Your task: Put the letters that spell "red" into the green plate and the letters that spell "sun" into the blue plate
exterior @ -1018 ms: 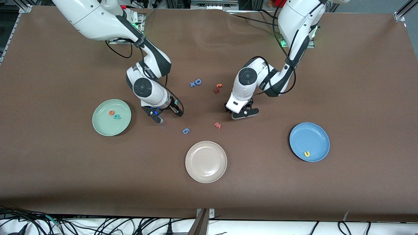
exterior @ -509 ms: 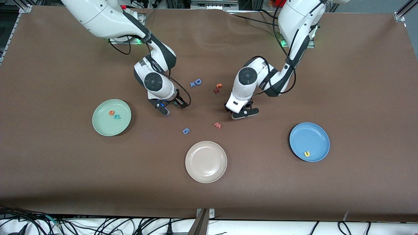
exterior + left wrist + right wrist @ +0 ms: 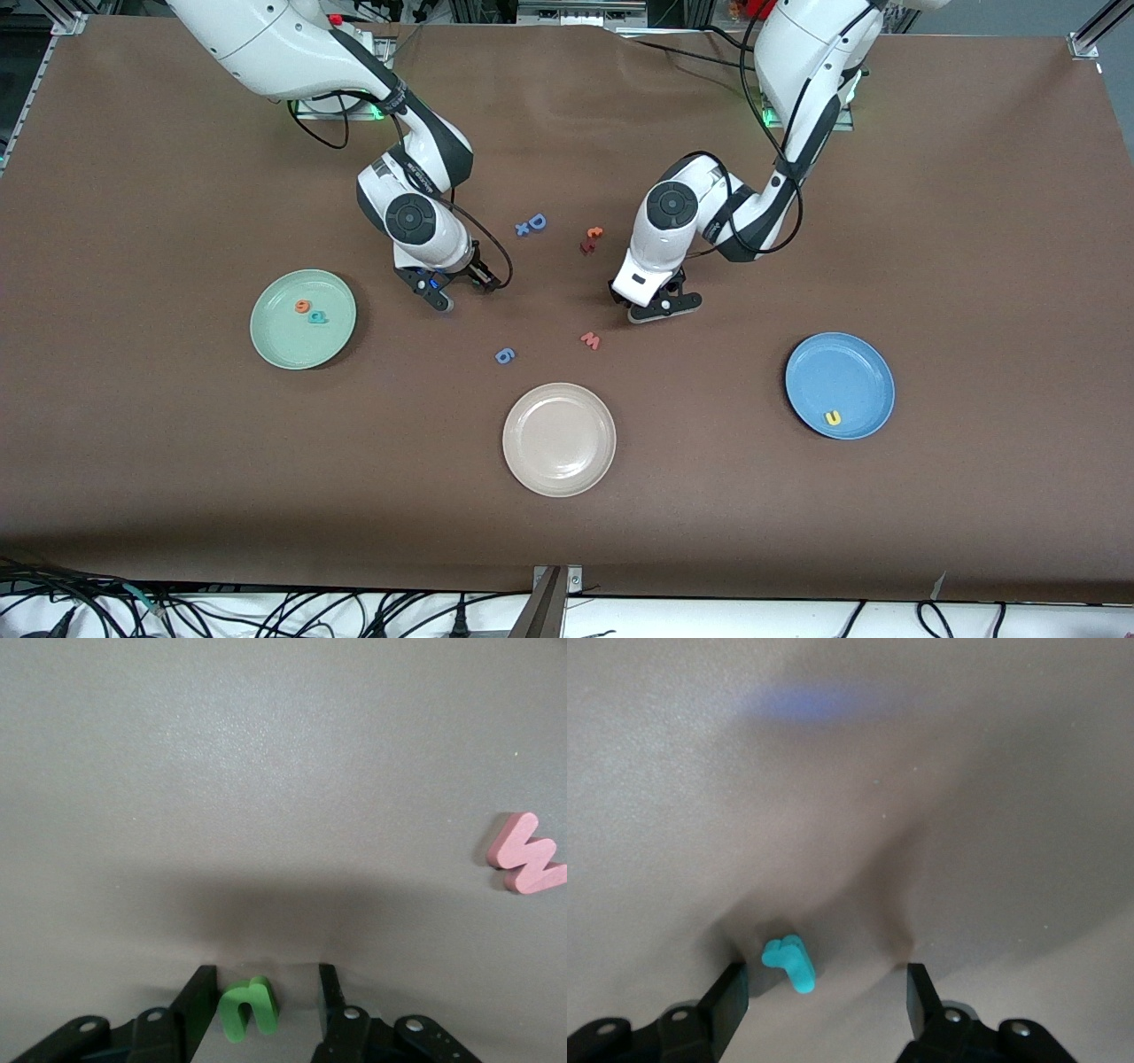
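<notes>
The small green foam letter n (image 3: 249,1010) lies flat on the brown tabletop (image 3: 974,221), squarely between the left gripper (image 3: 261,1005)'s narrowing jaws, not yet pinched. The tiny teal foam letter r (image 3: 789,962) sits off-centre between the right gripper (image 3: 824,997)'s wide jaws, nearer one finger.

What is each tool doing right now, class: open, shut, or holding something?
Left tool: open around the green n, not gripping it.
Right tool: open, teal r between its fingers, unheld.
</notes>
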Action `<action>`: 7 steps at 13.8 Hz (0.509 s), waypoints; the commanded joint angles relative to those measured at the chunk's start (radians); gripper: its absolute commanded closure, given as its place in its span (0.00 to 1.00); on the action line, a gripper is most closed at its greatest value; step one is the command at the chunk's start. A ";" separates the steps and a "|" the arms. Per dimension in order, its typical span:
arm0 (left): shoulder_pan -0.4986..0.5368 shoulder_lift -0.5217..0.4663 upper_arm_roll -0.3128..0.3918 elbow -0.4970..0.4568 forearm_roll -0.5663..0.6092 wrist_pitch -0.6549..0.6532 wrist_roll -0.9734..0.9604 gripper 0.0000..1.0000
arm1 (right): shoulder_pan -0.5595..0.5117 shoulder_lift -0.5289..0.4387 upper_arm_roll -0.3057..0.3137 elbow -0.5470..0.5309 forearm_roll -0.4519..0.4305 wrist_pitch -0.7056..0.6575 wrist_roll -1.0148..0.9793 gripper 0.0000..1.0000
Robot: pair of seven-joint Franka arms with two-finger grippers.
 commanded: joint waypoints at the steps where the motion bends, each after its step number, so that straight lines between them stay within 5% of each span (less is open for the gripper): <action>1: 0.003 0.008 -0.015 -0.060 0.041 0.007 -0.020 0.54 | 0.000 -0.031 -0.007 -0.031 -0.026 0.002 0.019 0.32; 2: 0.003 0.008 -0.013 -0.063 0.043 0.007 -0.020 0.56 | 0.000 -0.029 -0.007 -0.032 -0.026 0.002 0.020 0.44; 7: 0.003 0.006 -0.015 -0.072 0.043 0.007 -0.019 0.72 | 0.000 -0.028 -0.007 -0.031 -0.026 0.002 0.020 0.74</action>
